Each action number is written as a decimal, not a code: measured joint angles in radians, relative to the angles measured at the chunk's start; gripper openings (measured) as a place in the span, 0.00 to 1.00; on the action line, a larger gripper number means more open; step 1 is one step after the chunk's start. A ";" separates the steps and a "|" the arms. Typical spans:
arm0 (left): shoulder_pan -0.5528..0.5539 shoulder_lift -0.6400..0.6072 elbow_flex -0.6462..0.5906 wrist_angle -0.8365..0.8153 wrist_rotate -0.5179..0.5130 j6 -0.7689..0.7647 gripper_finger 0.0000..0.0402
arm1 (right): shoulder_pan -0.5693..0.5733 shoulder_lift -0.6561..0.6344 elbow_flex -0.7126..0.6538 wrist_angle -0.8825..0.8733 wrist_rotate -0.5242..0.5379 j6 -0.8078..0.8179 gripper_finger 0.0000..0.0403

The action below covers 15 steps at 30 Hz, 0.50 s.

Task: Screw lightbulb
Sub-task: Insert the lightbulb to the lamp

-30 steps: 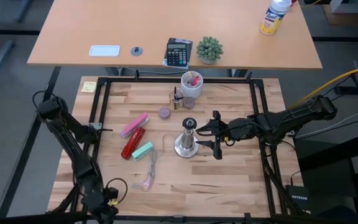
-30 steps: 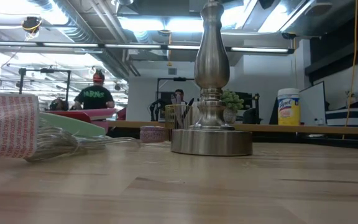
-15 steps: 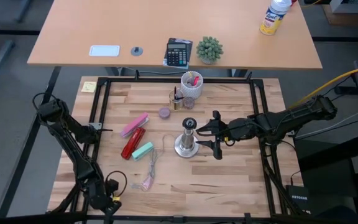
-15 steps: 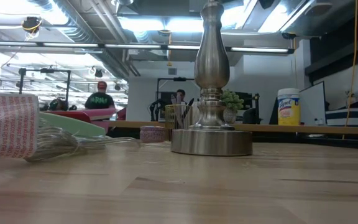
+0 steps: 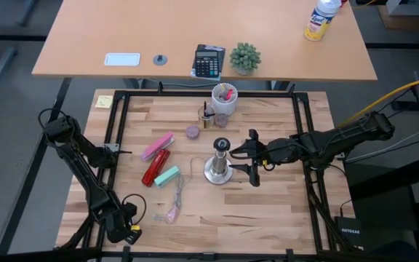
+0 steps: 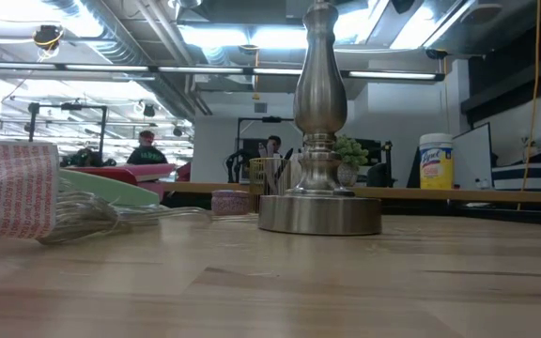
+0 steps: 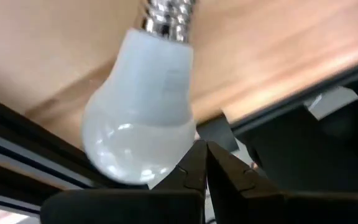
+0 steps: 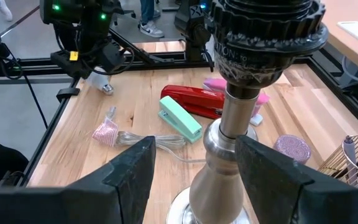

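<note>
The frosted-white lightbulb (image 7: 143,118) lies on its side on the wood at the table's near left corner, its silvery screw base (image 7: 166,12) pointing away from my left gripper. It also shows small in the right wrist view (image 8: 102,86). My left gripper (image 7: 205,163) is shut, right beside the globe (image 5: 122,222). The silvery socket stand (image 5: 220,163) stands upright on its round base mid-table. My right gripper (image 5: 240,160) is open, level with the stand on its right side, one finger (image 8: 129,174) on either side of the stem (image 8: 232,134), apart from it. My left gripper's shut fingers (image 7: 188,171) stand close against the rounded end of the bulb's globe (image 7: 160,165). I cannot tell whether they touch it. The bulb lies on the table.
Left of the stand lie a red stapler (image 5: 155,169), a pink item (image 5: 157,145), a mint-green item (image 5: 167,176) and a clear cord bundle (image 5: 174,204). Behind it are a purple tape roll (image 5: 193,132), a wire pen holder (image 5: 206,116) and a white cup (image 5: 224,98).
My left gripper has moved a little from the table's near edge toward its far edge, at the near left corner. My right gripper and the stand have kept still.
</note>
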 joint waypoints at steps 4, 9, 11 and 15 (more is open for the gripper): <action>0.012 0.000 0.000 -0.065 -0.012 0.000 0.00 | 0.000 0.000 0.000 0.000 0.000 -0.001 0.56; 0.039 0.000 0.000 -0.177 -0.017 0.027 0.00 | 0.000 0.000 0.000 0.000 0.000 -0.001 0.56; 0.052 0.000 0.000 -0.228 -0.022 0.040 0.00 | 0.000 0.000 0.000 0.000 0.000 -0.001 0.56; 0.080 0.000 -0.001 -0.349 -0.064 0.079 0.00 | 0.000 0.000 0.000 0.000 0.000 -0.001 0.56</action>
